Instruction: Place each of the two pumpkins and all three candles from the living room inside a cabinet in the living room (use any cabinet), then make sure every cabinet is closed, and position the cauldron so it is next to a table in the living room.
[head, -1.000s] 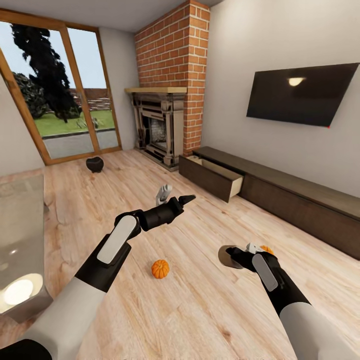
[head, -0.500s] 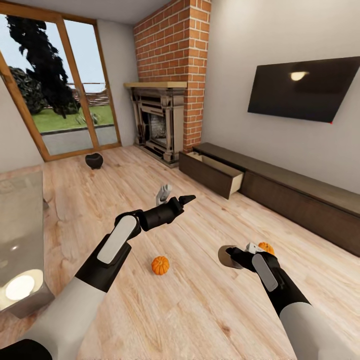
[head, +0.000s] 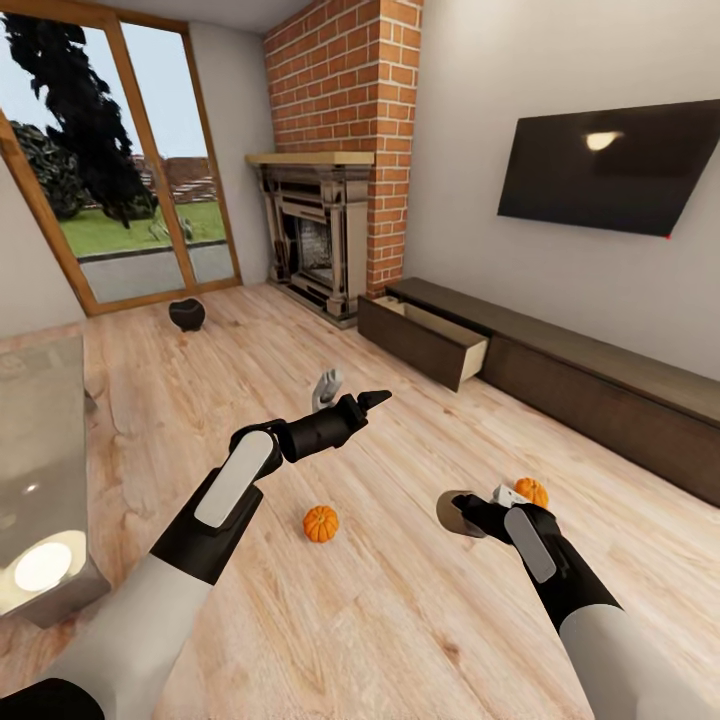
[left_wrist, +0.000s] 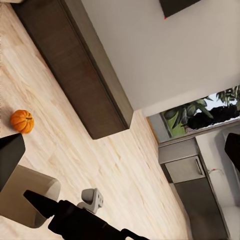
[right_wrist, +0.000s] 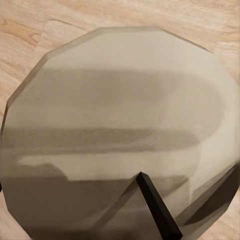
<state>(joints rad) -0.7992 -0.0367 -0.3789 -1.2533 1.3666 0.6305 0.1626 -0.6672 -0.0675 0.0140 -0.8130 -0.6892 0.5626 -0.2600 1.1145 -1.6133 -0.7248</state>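
Note:
My right gripper (head: 468, 514) is shut on a beige round candle (head: 456, 511), whose flat face shows close up in the right wrist view (right_wrist: 120, 125). One orange pumpkin (head: 320, 523) lies on the wood floor between my arms. A second pumpkin (head: 531, 491) lies just beyond the right gripper, also in the left wrist view (left_wrist: 22, 121). My left gripper (head: 350, 392) hangs open over the floor with nothing in it. The long dark cabinet (head: 600, 385) runs along the right wall with its far drawer (head: 430, 345) pulled open. The black cauldron (head: 187, 314) stands by the window.
A glass table (head: 40, 450) stands at the left. A brick fireplace (head: 315, 240) is at the back, and a TV (head: 610, 175) hangs above the cabinet. Bare wood floor lies between me and the open drawer.
The whole view has shifted a little as the camera moved; the floor pumpkins and cauldron slid slightly in the picture. Both arms hold the same pose, and the candle stays in the right gripper.

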